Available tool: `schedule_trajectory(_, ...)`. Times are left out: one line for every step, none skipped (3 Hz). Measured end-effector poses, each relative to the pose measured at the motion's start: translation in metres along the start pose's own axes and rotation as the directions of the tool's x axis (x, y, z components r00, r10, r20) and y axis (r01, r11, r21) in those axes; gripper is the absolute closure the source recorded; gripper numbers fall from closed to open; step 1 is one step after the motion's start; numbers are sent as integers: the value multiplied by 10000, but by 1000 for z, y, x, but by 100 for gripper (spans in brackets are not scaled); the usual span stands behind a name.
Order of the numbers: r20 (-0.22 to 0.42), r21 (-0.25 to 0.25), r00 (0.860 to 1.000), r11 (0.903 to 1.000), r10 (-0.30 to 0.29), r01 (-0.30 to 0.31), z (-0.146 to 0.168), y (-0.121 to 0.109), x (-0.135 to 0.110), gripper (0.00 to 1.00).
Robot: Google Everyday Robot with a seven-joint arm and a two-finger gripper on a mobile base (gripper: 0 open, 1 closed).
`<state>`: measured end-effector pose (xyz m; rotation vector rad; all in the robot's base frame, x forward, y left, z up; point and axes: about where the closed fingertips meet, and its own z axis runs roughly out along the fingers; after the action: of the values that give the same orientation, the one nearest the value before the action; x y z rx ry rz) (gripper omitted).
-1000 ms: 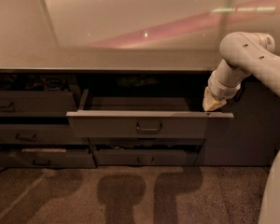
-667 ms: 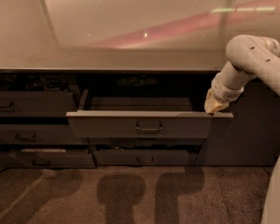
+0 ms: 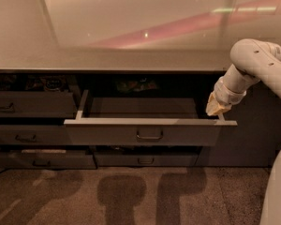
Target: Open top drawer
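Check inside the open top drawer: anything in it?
The top drawer shows plain pale floor, with a colourful, greenish packet visible at the back. The floor strip nearest the camera is hidden behind the drawer's front panel. The gripper sits at its right side wall, near the front corner.

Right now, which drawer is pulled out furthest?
The wide centre top drawer: its front stands well forward, side walls and floor exposed; the left drawers and lower drawer sit further back. The gripper is at its right corner.

A glossy countertop (image 3: 131, 27) with a pink reflected streak fills the top of the frame. Narrower drawer fronts (image 3: 28, 106) stack at the left. A plain dark panel (image 3: 257, 135) stands at the right, behind the gripper (image 3: 214, 108) at middle right. Shadowed carpet (image 3: 131, 196) spans the bottom.
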<state>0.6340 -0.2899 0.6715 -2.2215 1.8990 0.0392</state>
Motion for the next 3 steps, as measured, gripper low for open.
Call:
schedule_trajectory(-115, -48, 9992, 9993, 372, -372, 0, 7, 3, 81)
schedule_trajectory(-483, 326, 9951, 9959, 862, -846, -11, 28, 10, 58)
schedule_trajectory(-656, 439, 9932, 9947, 958, -931, -13, 46, 11, 35)
